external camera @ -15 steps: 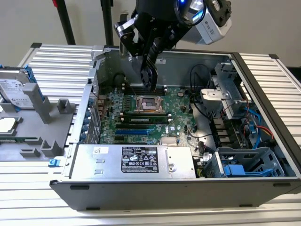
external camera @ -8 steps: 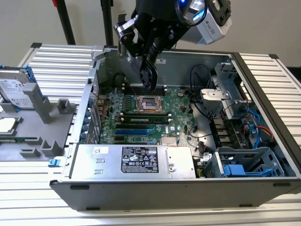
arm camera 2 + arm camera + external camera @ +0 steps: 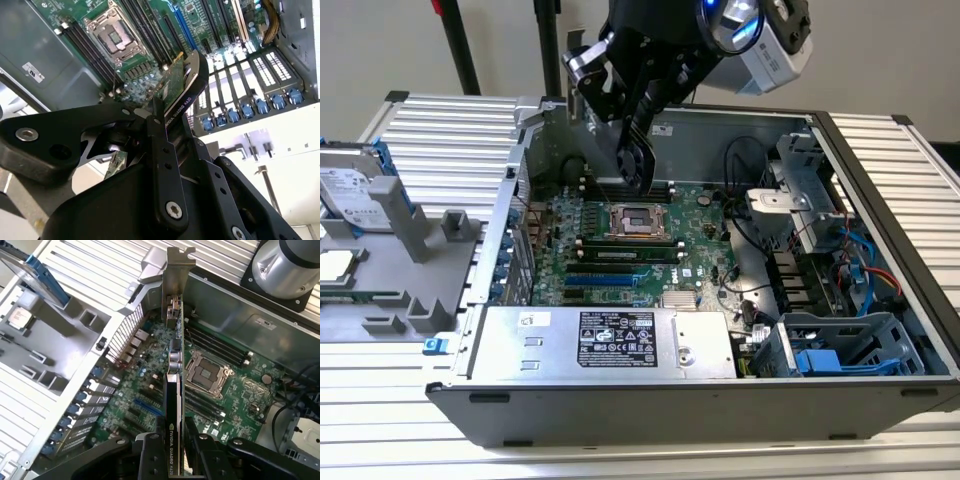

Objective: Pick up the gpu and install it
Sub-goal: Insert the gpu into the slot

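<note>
My gripper (image 3: 628, 140) is shut on the gpu (image 3: 636, 165) and holds it in the air above the back part of the open computer case. In the first wrist view the gpu (image 3: 172, 355) shows edge-on: silver end bracket away from the gripper, black cooler shroud between the fingers (image 3: 150, 455). It hangs over the green motherboard (image 3: 150, 390), between the CPU socket (image 3: 207, 372) and the case's rear slot openings. In the second wrist view the gpu's green board and black shroud (image 3: 185, 87) stick out past my gripper (image 3: 152, 120), well above the motherboard (image 3: 150, 30), touching nothing.
The case (image 3: 470, 395) lies open on a ribbed metal table. A silver power supply (image 3: 610, 340) sits at its front, a drive cage with blue parts (image 3: 840, 350) and cables at the exterior view's right. A grey fixture (image 3: 410, 290) with a hard drive (image 3: 350, 190) stands at the left.
</note>
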`<action>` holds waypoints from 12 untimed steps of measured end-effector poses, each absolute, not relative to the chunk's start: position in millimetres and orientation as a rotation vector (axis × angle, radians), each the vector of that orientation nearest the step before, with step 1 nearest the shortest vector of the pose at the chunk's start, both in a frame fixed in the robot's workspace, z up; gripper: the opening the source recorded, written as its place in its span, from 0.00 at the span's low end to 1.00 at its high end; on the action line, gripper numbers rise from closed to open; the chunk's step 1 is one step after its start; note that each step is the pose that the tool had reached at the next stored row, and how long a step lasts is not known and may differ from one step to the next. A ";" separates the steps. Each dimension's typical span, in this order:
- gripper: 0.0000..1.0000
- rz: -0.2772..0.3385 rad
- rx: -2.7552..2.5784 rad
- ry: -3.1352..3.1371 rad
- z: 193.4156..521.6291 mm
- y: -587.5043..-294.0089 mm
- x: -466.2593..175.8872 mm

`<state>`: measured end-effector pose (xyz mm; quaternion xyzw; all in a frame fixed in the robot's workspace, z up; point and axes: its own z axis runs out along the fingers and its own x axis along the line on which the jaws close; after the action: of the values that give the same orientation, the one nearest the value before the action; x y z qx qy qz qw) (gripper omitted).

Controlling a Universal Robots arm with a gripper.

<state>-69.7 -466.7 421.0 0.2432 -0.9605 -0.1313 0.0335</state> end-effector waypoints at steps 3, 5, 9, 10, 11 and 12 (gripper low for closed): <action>0.00 -0.403 0.763 -2.950 421.1 -466.7 -68.8; 0.00 -0.403 0.772 -2.947 421.1 -466.7 -67.4; 0.00 -0.402 0.789 -2.940 421.1 -466.7 -64.2; 0.00 -0.402 0.794 -2.939 421.0 -466.7 -63.3; 0.00 -0.402 0.798 -2.937 421.0 -466.7 -62.5; 0.00 -0.401 0.803 -2.935 421.1 -466.7 -61.5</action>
<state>-61.5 -466.7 421.1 0.2615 -0.9556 -0.1306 0.0360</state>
